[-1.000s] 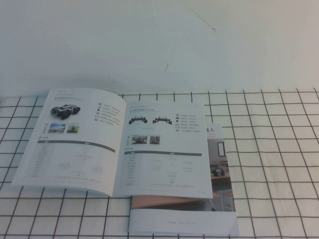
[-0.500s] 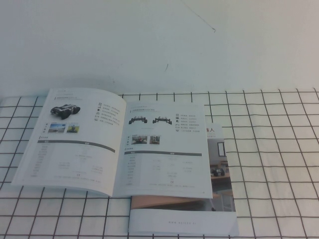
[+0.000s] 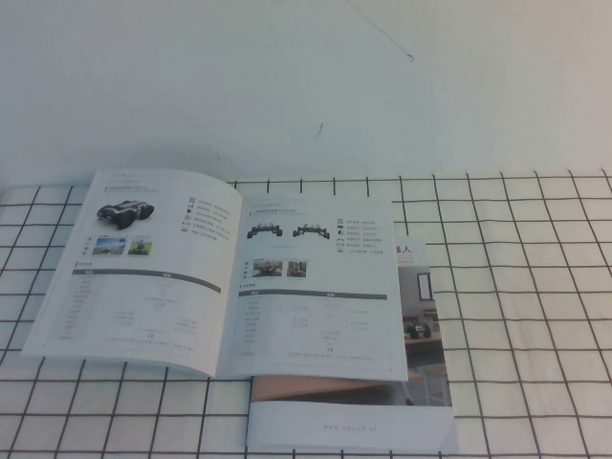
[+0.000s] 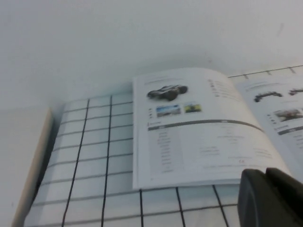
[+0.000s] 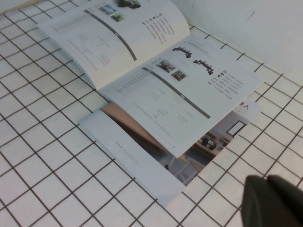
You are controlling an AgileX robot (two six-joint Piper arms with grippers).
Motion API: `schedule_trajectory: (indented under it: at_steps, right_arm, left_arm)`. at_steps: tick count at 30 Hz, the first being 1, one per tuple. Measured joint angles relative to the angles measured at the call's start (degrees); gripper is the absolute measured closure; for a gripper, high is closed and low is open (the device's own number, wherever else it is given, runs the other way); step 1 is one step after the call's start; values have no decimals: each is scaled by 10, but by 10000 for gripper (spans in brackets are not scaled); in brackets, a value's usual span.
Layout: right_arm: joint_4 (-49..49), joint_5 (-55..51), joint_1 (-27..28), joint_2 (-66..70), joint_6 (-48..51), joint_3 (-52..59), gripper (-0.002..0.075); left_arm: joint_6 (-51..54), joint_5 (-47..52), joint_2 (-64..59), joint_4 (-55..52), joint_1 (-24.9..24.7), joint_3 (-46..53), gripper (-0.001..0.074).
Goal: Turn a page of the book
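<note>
- I see the book (image 3: 234,277) lying open on the bench (image 3: 535,316), toward the left half and close to the far edge, near the wall.
- The page (image 3: 148,273) lies turned over to the left with its white face up, with a small robot photo and a table, so I judge the turn is done.
- The left pincer (image 4: 272,198) shows only as a dark tip, near the book's near edge; I cannot tell if it is released or clenched.
- The right pincer (image 5: 274,201) is also only a dark tip, over bare bench to the right of the books; its state I cannot tell either.
- Risk: the page bulges up near the spine, so I think it may spring back if an arm brushes it.
- A second booklet (image 3: 421,382) lies under the book; a push could shift both.
- The small text is not readable, and the lower booklet is mostly covered.
</note>
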State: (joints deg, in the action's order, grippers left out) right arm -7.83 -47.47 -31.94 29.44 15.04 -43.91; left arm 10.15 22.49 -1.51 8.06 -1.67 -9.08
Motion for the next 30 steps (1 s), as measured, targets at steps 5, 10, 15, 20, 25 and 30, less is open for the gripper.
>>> schedule_trajectory:
  at_steps: [5, 10, 15, 20, 25, 30]
  right_arm:
    - [0, -1, 0, 0, 0, 0, 728]
    - [0, -1, 0, 0, 0, 0, 728]
    - [0, -1, 0, 0, 0, 0, 728]
    - [0, -1, 0, 0, 0, 0, 728]
    - [0, -1, 0, 0, 0, 0, 728]
    - [0, -1, 0, 0, 0, 0, 728]
  left_arm:
    - [-94, -23, 21, -22, 33, 86, 738]
    - [-116, -23, 21, -28, 35, 100, 738]
    - [-116, -23, 21, -30, 35, 100, 738]
    - [-116, -23, 21, -31, 35, 100, 738]
    - [-116, -24, 22, -31, 35, 100, 738]
    - [-116, -24, 22, -31, 35, 100, 738]
